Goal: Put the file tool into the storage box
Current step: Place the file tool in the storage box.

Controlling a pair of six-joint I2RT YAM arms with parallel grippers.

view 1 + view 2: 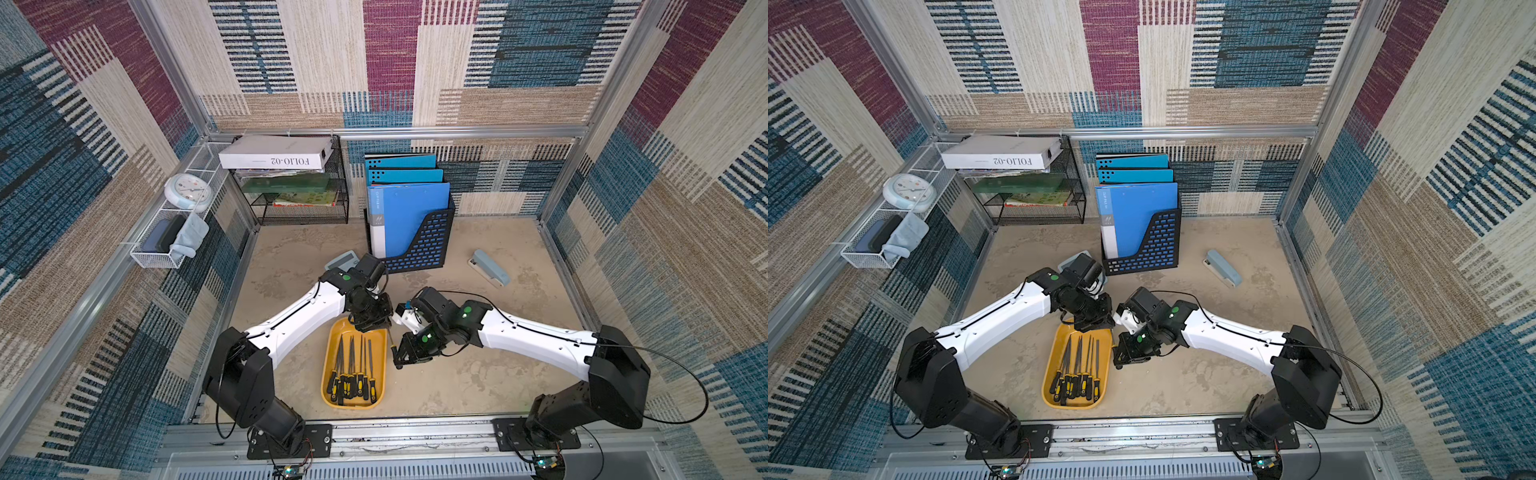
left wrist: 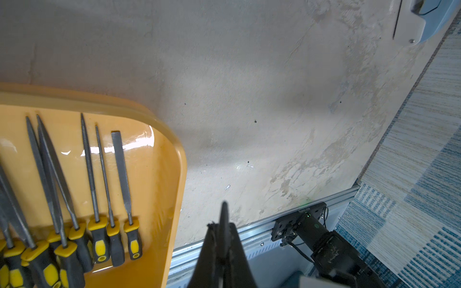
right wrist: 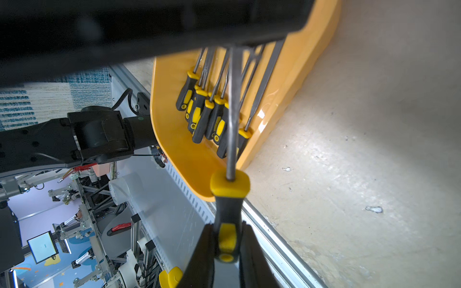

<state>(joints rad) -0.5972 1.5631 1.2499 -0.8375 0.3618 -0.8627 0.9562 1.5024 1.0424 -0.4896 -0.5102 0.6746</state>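
Much of the file tool (image 3: 229,189) is going unseen in both top views, where only part of its shaft, its yellow collar and some of its black handle are showing between the two wrists. In the right wrist view its metal shaft is running up under a blurred black bar, so the tip is staying hidden there. The left tool (image 2: 223,225) is pinching narrow on a thin dark blade, apparently that same tip. The right tool (image 3: 227,227) is clamping the black-and-yellow handle.

The file tool is hanging in the air just beside the storage box (image 1: 353,405), along the long side facing the right arm, not inside it. This shallow orange-yellow tray is lying on the bench (image 1: 457,386) and holding several files (image 1: 351,361) side by side, handles pointing toward the arm bases. The handles are overlapping, making the count uncertain.
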